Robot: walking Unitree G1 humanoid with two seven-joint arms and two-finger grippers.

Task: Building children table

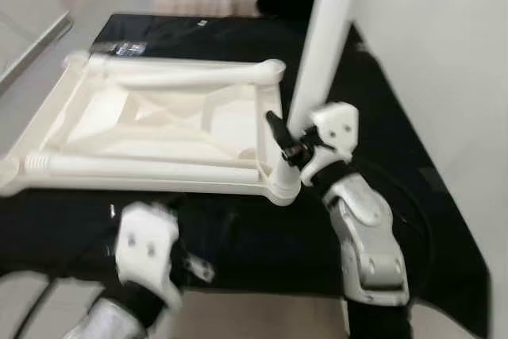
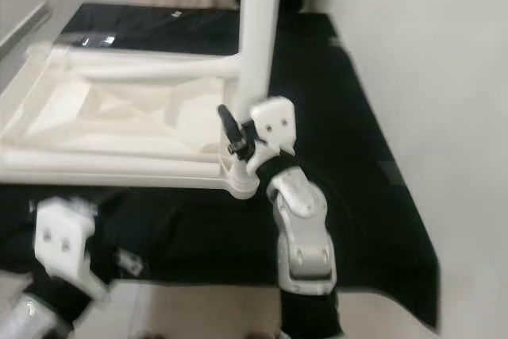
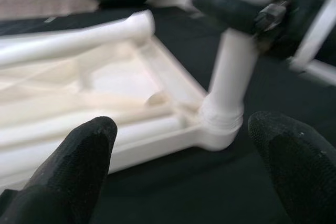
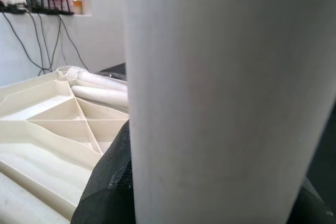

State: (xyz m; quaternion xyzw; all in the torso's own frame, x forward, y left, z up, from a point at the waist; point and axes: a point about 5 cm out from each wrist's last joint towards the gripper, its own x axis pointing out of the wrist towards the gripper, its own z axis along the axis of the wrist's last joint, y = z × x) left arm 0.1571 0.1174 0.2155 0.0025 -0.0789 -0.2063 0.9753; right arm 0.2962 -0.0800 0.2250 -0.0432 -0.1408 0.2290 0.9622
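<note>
A black mat covers a work table beside a white wall, and on it lies the cream tabletop, upside down so that its ribbed underside faces up. Three loose table legs rest across the tabletop: two along the far edge and one along the near edge. A fourth leg stands upright in the socket at the tabletop's near right corner, rising out of the top of the head views. The right arm reaches up and forward from the lower edge of the picture, bent at the wrist, and the right gripper clasps the upright leg low down, just above the corner socket, one black finger on each side of it; in the right wrist view the white leg stands between the dark finger pads. The left arm is held low over the near edge of the mat, just short of the tabletop, and the left gripper has its fingers spread wide, grasping nothing, pointed at the corner where the upright leg stands.
</note>
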